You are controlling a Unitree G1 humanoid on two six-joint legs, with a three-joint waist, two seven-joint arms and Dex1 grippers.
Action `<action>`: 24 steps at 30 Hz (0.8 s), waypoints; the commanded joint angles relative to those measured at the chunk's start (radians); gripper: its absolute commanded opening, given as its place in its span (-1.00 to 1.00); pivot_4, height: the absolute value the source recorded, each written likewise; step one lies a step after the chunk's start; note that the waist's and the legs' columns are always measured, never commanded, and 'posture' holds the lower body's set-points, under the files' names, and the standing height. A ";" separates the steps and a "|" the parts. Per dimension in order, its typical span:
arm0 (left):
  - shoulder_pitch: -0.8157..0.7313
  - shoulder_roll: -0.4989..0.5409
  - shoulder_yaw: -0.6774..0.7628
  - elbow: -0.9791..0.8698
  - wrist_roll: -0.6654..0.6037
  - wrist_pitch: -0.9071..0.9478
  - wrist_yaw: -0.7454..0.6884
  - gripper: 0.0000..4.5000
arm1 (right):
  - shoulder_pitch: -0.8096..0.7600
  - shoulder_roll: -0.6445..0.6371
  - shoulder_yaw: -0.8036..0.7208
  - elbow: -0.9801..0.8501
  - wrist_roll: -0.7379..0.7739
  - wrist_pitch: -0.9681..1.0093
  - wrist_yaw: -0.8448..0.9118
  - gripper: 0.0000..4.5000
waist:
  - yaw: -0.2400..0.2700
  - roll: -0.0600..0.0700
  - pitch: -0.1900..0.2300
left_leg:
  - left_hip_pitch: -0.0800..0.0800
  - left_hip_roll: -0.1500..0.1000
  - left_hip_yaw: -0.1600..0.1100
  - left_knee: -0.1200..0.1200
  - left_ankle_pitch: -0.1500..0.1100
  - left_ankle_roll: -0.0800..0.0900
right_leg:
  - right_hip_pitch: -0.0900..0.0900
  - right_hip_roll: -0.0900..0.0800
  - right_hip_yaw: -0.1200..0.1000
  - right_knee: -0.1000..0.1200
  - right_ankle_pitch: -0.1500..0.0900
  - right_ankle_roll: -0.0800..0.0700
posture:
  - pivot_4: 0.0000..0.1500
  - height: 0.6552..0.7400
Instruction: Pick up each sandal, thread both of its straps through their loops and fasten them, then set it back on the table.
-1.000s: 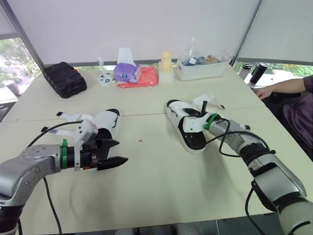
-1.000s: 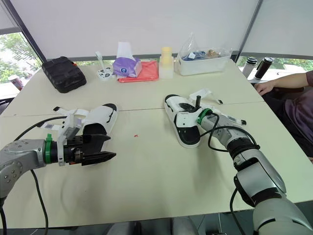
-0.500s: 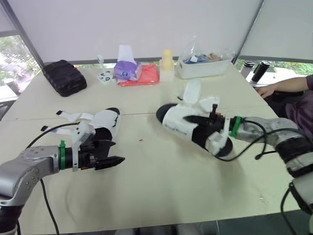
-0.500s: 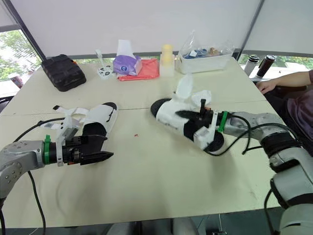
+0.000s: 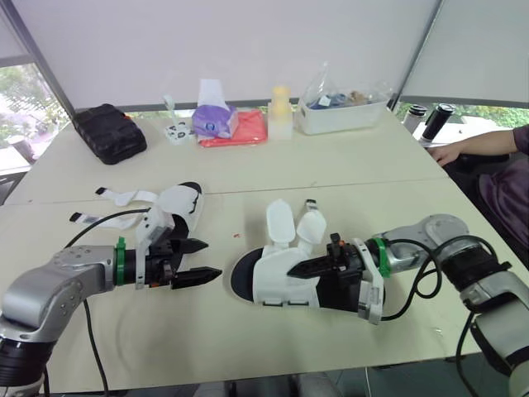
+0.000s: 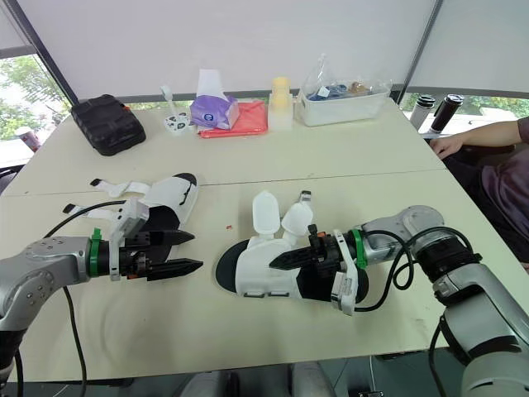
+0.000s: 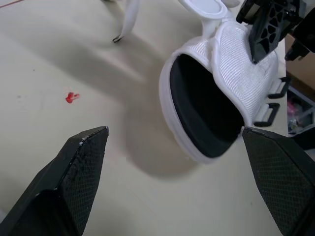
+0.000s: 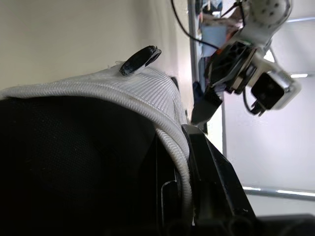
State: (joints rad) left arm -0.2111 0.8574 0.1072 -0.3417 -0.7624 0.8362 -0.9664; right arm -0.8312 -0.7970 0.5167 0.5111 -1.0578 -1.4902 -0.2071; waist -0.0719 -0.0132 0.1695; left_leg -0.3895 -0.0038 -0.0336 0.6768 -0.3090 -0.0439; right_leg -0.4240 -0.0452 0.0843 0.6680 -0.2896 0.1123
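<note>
Nothing legible anywhere: no words, brand names, numbers or signs clear enough to read. A pale mark on the front of the purple tissue pack (image 6: 213,110), too small to make out. Dark spots on the small white thing (image 6: 175,124) just beside it, likewise not readable as letters or figures.
</note>
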 commanded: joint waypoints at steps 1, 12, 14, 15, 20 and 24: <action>-0.014 -0.010 0.000 -0.005 0.011 -0.025 -0.005 1.00 | -0.056 0.022 -0.012 0.072 -0.007 0.009 -0.014 -0.97 | 0.001 0.000 0.000 | 0.000 0.000 0.000 0.001 0.000 0.000 | 0.000 0.000 0.000 0.000 0.000 0.000 | 1.00 1.00; -0.027 -0.039 -0.029 -0.009 0.030 -0.032 -0.003 1.00 | -0.179 0.129 0.092 0.203 -0.145 0.041 -0.087 -0.97 | -0.004 0.000 0.000 | 0.000 0.000 -0.001 0.002 0.001 -0.002 | 0.001 0.000 -0.001 0.001 0.000 0.000 | 1.00 1.00; -0.032 -0.042 -0.031 -0.006 0.032 -0.031 -0.003 1.00 | -0.211 0.141 0.130 0.190 -0.221 0.077 -0.160 -0.97 | -0.008 0.000 0.000 | 0.000 0.000 -0.001 0.002 0.002 -0.003 | 0.001 0.001 -0.001 0.001 0.000 0.000 | 1.00 1.00; -0.032 -0.043 -0.032 -0.007 0.031 -0.029 -0.004 1.00 | -0.240 0.153 0.160 0.200 -0.265 0.107 -0.210 -0.97 | -0.010 0.000 0.000 | 0.000 0.000 -0.001 0.002 0.002 -0.003 | 0.001 0.002 -0.001 0.002 0.000 0.000 | 1.00 1.00; -0.031 -0.042 -0.028 -0.016 0.025 -0.018 0.002 1.00 | -0.371 0.206 0.336 0.299 -0.431 0.212 -0.464 -0.97 | -0.026 0.000 0.000 | 0.000 -0.001 -0.001 0.002 0.003 -0.006 | -0.001 0.002 -0.001 0.004 0.000 0.000 | 1.00 1.00; -0.019 -0.045 -0.019 -0.029 0.016 -0.010 0.018 1.00 | -0.410 0.235 0.438 0.390 -0.466 0.235 -0.585 -0.97 | -0.028 0.000 0.000 | 0.000 -0.001 -0.001 0.002 0.003 -0.006 | -0.001 0.002 -0.001 0.004 0.000 0.000 | 1.00 1.00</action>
State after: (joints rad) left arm -0.2347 0.8134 0.0634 -0.3366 -0.7320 0.8253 -0.9534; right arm -1.2218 -0.5751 0.9205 0.8639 -1.5067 -1.2863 -0.7476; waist -0.0997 -0.0135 0.1693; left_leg -0.3894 -0.0049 -0.0349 0.6789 -0.3057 -0.0498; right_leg -0.4246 -0.0438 0.0837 0.6722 -0.2898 0.1119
